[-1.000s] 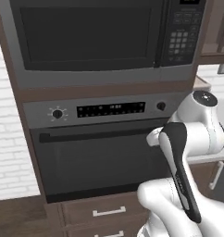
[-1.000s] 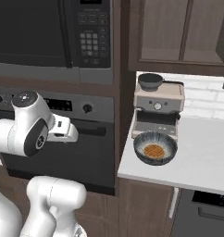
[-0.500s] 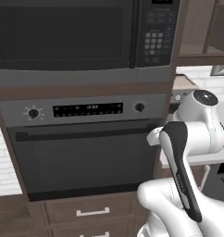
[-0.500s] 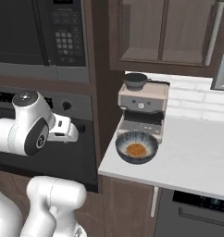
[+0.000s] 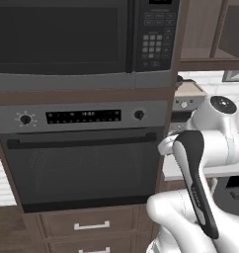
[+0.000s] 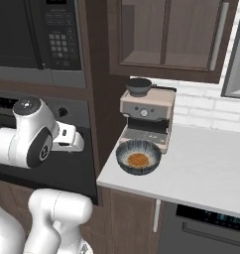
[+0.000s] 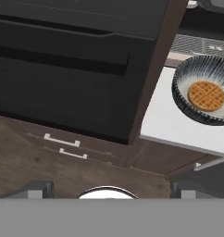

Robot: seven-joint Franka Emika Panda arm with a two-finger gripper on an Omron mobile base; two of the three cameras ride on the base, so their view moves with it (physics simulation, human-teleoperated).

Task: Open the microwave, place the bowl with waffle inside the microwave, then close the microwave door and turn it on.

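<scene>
bowl [image 6: 139,157] w/ waffle [image 6: 138,160] touching coffee machine [image 6: 147,114], microwave door [image 5: 59,37] shut

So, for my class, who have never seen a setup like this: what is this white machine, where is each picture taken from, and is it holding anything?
It is a white robot arm on a driving base in a simulated kitchen. Two pictures come from cameras on the base, behind the arm's left and right. The third looks along its hand; the two dark finger tips stand wide apart, holding nothing. On the white counter, a small dark striped bowl holds an orange-brown gridded waffle, in front of a beige coffee machine. The wide grey and black microwave above the oven is shut.
</scene>
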